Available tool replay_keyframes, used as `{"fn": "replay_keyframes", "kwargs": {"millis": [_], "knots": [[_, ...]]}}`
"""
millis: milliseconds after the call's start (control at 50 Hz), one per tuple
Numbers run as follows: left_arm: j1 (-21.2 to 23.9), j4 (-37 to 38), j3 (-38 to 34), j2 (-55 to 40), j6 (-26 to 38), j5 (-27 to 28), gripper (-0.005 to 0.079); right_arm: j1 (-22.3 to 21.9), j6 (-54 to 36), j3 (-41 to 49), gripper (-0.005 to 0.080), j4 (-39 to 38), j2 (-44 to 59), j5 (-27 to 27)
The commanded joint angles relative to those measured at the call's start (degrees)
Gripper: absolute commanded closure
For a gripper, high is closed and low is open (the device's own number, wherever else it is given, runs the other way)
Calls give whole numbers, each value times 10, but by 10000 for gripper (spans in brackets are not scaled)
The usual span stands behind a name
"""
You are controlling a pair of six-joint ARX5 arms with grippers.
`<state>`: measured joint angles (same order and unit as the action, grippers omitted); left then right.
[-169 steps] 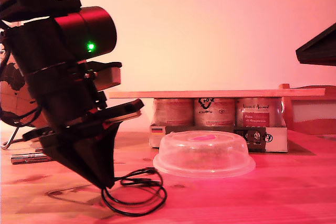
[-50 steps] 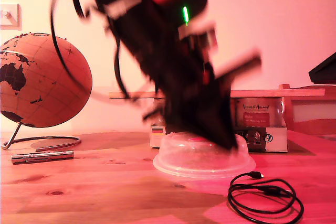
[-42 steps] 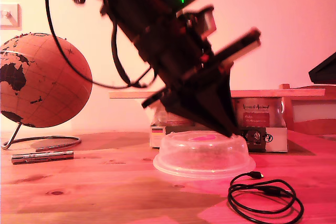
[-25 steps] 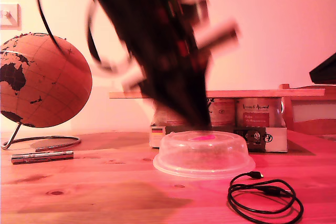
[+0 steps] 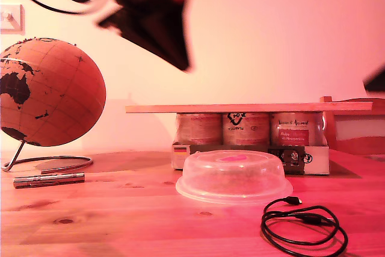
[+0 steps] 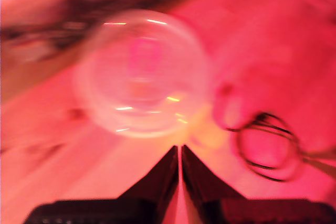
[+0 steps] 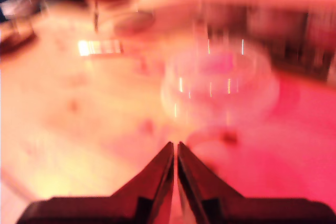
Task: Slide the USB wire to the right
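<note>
Black wire (image 5: 304, 229) coiled on table (image 5: 108, 221), exterior view's right of dome (image 5: 233, 176) | my first gripper (image 6: 180, 153) pressed together, empty | my second gripper (image 7: 175, 149) likewise | slide looks done

1 USB wire (image 5: 304, 229), 1 clear dome (image 5: 233, 176), 1 globe (image 5: 45, 93), 3 jars (image 5: 245, 128), 1 silver rod (image 5: 48, 179), 1 plank (image 5: 248, 108)

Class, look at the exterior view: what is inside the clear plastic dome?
Through the clear plastic dome only a pink patch near its top shows, perhaps a reflection. Its cloudy wall hides whether anything lies underneath.
</note>
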<state>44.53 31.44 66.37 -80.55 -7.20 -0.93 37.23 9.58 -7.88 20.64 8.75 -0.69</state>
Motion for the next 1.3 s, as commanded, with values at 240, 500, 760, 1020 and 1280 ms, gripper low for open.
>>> {"fn": "replay_keyframes", "kwargs": {"millis": [240,500,760,1020,1280], "knots": [[-60,33,-13,108,24,-11,766,3,43,-5,765,39,4,-28],[-105,43,-44,205,30,-11,766,2,39,-5,765,8,3,22],[-153,-10,-159,333,32,-19,766,2,27,-5,765,-113,3,87],[-203,-76,-288,466,37,-30,766,2,-32,-5,765,-140,3,150],[-228,-106,-357,554,47,-21,766,-39,-86,-5,765,-165,4,151]]}}
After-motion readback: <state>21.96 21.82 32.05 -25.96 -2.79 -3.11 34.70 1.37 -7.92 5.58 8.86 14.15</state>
